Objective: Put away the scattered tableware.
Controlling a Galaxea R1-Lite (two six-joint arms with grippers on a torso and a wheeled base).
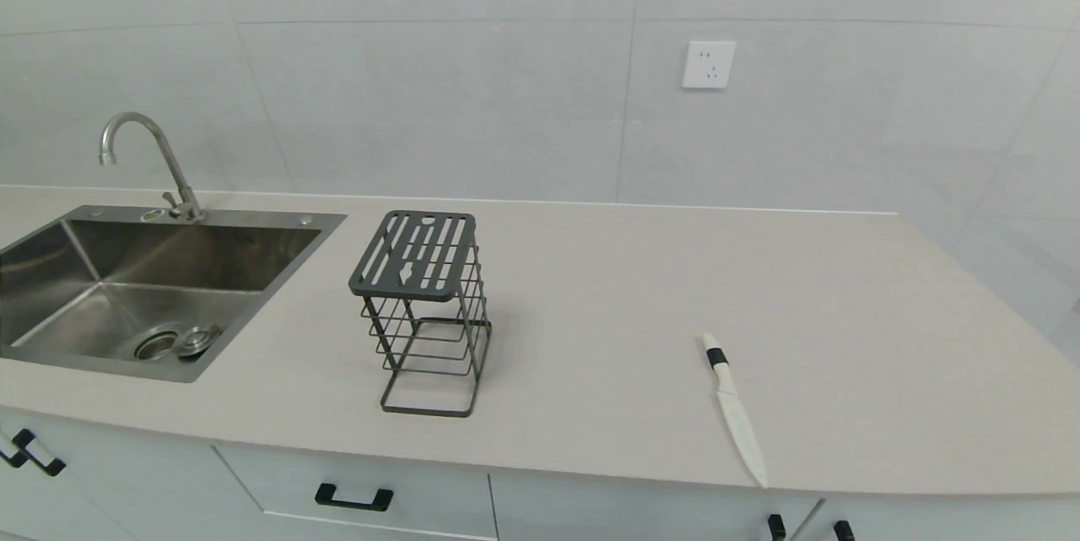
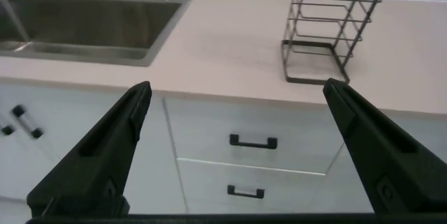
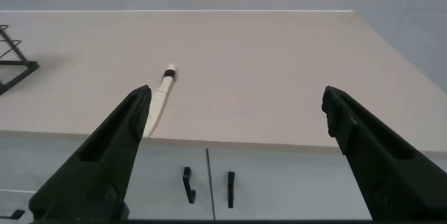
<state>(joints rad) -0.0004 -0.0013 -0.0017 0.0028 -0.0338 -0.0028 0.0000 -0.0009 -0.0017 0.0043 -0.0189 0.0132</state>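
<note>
White knife [image 1: 732, 408] lay at the front edge of the countertop [image 1: 591, 288]; left gripper [image 2: 237, 88] and right gripper [image 3: 236, 93] gaped wide, empty. A clumsy nudge could tip it off.

I can pass freely over the counter's [image 1: 607, 271] right half and along its back edge; the wire rack [image 1: 415, 254] blocks mid-counter, the sink [image 1: 194, 254] sunk at the left end.
</note>
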